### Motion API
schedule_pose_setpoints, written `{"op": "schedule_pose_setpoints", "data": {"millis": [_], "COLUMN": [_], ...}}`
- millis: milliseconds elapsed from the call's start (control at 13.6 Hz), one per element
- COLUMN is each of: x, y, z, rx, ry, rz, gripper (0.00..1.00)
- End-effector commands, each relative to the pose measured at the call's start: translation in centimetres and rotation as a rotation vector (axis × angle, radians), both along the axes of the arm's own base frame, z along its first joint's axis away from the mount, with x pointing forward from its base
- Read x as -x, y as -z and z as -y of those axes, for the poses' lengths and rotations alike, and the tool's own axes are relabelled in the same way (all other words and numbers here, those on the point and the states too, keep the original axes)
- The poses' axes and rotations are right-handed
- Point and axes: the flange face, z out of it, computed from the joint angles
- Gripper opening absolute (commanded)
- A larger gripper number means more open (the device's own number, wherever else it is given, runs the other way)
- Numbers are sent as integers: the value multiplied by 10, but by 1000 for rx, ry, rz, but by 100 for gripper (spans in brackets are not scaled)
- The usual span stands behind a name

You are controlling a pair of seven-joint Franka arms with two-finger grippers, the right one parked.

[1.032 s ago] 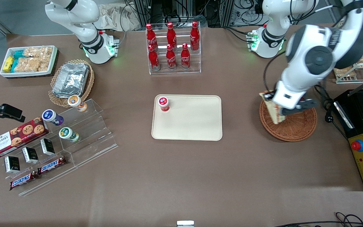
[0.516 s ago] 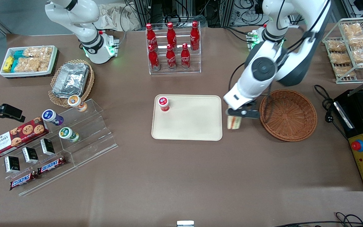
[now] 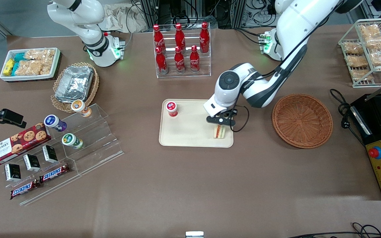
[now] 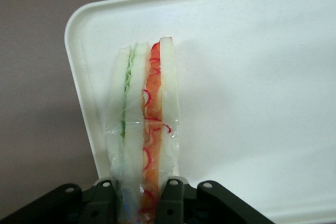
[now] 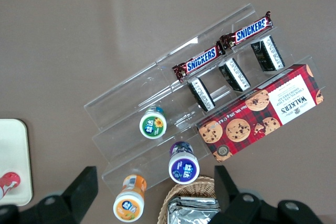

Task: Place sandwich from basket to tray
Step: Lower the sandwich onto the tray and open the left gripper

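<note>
The sandwich [image 3: 219, 132] hangs over the tray [image 3: 190, 135], at the corner nearest the front camera on the working arm's side. The gripper [image 3: 220, 124] clamps it from above, fingers [image 4: 170, 198] pressed narrow against both bread faces, the green and orange-red layers on edge between them. A red-capped cup [image 3: 171, 108] stands on the tray, farther from the camera. Toward the working arm's end sits the basket [image 3: 302, 120], well apart.

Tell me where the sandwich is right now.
The sandwich is clamped in the gripper over the tray, at the corner nearest the front camera on the side toward the basket. A red-capped cup stands at the tray's farther corner.
</note>
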Motion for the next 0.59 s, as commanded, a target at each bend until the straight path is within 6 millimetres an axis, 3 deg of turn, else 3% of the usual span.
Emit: {"op": "schedule_pose_setpoints", "data": {"millis": [0, 147, 221, 295, 516], "x": [-3, -2, -3, -4, -8], "y": [10, 14, 15, 15, 4], "z": [-2, -5, -6, -8, -7], "rx": [-7, -11, -12, -14, -27], "ry": [-7, -10, -13, -13, -29], "rz": [21, 12, 9, 8, 9], "gripper": [0, 1, 37, 99, 100]}}
